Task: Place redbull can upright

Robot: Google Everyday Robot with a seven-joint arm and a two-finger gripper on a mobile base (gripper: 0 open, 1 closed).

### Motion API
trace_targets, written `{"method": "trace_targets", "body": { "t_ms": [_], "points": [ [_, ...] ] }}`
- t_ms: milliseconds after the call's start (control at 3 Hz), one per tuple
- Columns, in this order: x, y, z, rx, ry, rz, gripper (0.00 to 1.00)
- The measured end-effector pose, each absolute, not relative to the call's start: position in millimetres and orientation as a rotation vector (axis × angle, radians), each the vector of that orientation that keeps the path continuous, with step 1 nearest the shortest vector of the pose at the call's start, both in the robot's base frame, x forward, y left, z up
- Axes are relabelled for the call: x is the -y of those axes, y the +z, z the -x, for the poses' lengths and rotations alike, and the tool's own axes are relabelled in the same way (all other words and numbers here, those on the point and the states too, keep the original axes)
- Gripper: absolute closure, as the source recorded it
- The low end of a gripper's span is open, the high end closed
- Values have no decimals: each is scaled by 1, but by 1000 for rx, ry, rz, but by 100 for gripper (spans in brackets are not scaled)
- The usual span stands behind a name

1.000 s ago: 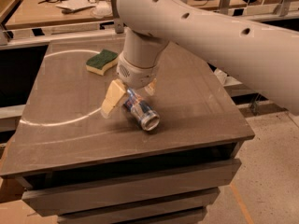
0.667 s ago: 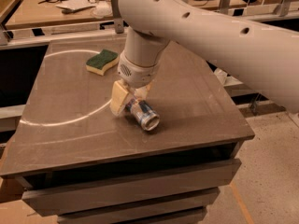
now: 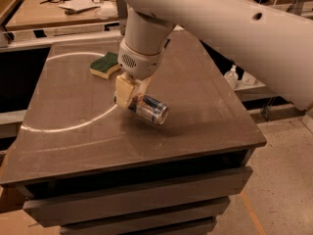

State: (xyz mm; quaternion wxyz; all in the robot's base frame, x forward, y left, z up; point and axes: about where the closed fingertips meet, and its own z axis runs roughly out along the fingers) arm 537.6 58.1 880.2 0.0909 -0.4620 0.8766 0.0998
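The redbull can [image 3: 150, 109] is a slim blue and silver can, lying on its side with its silver end facing the front right. It hangs tilted just above the middle of the brown table [image 3: 195, 111], with its shadow below it. My gripper [image 3: 131, 95] comes down from the white arm above. It is shut on the can's rear end. One beige finger [image 3: 123, 90] shows on the can's left side; the other is hidden behind the can and wrist.
A green and yellow sponge [image 3: 105, 65] lies at the back left of the table. A pale curved mark [image 3: 73, 124] runs across the left half. A small bottle [image 3: 231, 76] stands on a lower shelf to the right. A cluttered desk [image 3: 73, 4] is behind.
The beige finger has closed in from the left onto the can. The can has risen slightly off the table with the gripper.
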Motion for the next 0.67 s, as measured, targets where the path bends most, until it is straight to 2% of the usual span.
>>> {"method": "trace_targets", "body": {
  "t_ms": [333,667],
  "points": [
    [-56,902,-542,-2508,423,1351,100],
    [-39,926,-547,-2347,649,1230,100]
  ]
}}
